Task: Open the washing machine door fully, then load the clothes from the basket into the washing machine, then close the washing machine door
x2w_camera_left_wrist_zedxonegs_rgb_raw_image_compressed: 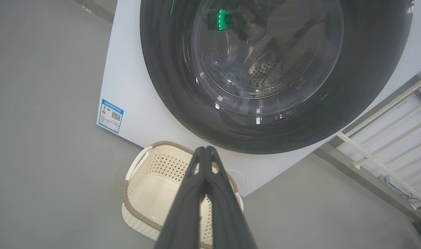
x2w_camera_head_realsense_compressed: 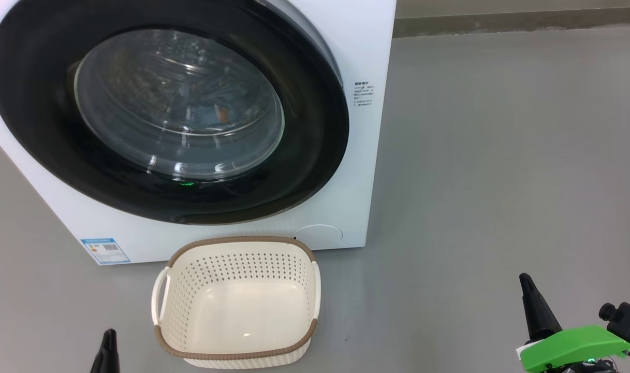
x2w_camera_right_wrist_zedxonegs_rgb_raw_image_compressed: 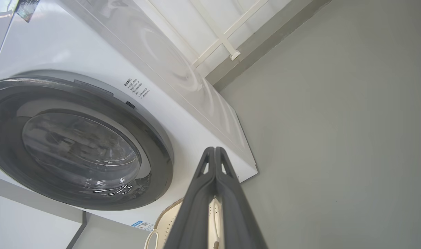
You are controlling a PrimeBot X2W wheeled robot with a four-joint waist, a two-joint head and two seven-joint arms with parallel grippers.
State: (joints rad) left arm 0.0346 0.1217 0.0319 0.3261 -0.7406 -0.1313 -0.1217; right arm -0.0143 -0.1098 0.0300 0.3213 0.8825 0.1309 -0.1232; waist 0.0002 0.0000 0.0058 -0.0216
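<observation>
The white washing machine (x2w_camera_head_realsense_compressed: pixel 359 171) stands on the floor, and its washing machine door (x2w_camera_head_realsense_compressed: pixel 35 129) with the black rim lies against the front. Behind the glass bowl I make out the clothes (x2w_camera_head_realsense_compressed: pixel 219 113) as bluish cloth with an orange spot in the drum. The cream basket (x2w_camera_head_realsense_compressed: pixel 232 269) with the brown rim sits just before the machine with nothing in it. My left gripper (x2w_camera_head_realsense_compressed: pixel 109 336) is shut at the lower left, beside the basket's left handle. My right gripper (x2w_camera_head_realsense_compressed: pixel 525 282) is shut at the lower right, well away from the basket. The left wrist view looks past the shut left gripper (x2w_camera_left_wrist_zedxonegs_rgb_raw_image_compressed: pixel 205 149) at the basket (x2w_camera_left_wrist_zedxonegs_rgb_raw_image_compressed: pixel 141 193) and door (x2w_camera_left_wrist_zedxonegs_rgb_raw_image_compressed: pixel 162 76). The shut right gripper (x2w_camera_right_wrist_zedxonegs_rgb_raw_image_compressed: pixel 214 149) points at the machine's lower corner.
Grey floor (x2w_camera_head_realsense_compressed: pixel 501 155) spreads wide to the right of the machine. A blue label (x2w_camera_head_realsense_compressed: pixel 105 250) marks the machine's lower left front, a round cover (x2w_camera_head_realsense_compressed: pixel 320 234) its lower right. A wall skirting (x2w_camera_head_realsense_compressed: pixel 501 23) runs behind. White railing (x2w_camera_left_wrist_zedxonegs_rgb_raw_image_compressed: pixel 386 138) stands beyond the machine.
</observation>
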